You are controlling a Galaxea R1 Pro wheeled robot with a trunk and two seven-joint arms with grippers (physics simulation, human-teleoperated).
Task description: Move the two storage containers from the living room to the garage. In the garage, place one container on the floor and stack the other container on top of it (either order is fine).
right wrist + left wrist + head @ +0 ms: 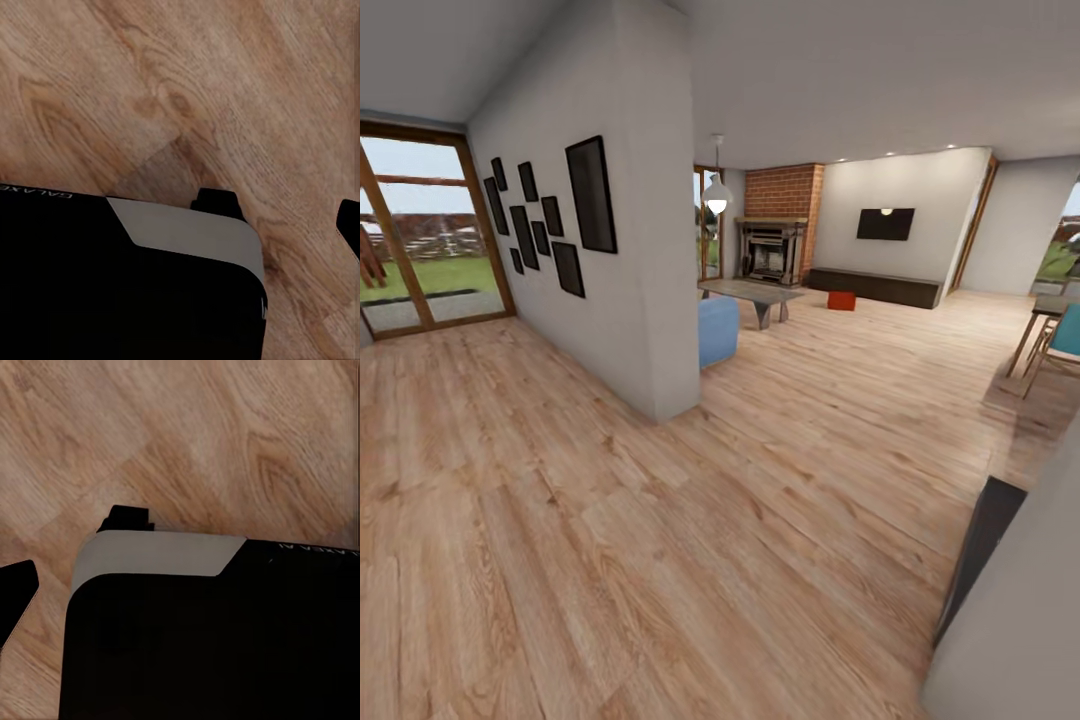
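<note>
Plank flooring (660,520) runs open ahead. A white partition wall (650,250) juts at left, a blue sofa (717,330) and grey table (752,292) beyond; one orange-red storage container (841,300) sits below the TV (886,223). Whether either gripper is open or holding anything cannot be told.

Ahead on the plank floor (660,560), a dividing wall (650,250) with frames; behind it a sofa (718,330), then a low table (752,293). Farther back, a fireplace (770,250); right of it, a bin (841,300) on the floor before a low bench (875,286), under a wall TV (886,223).
</note>
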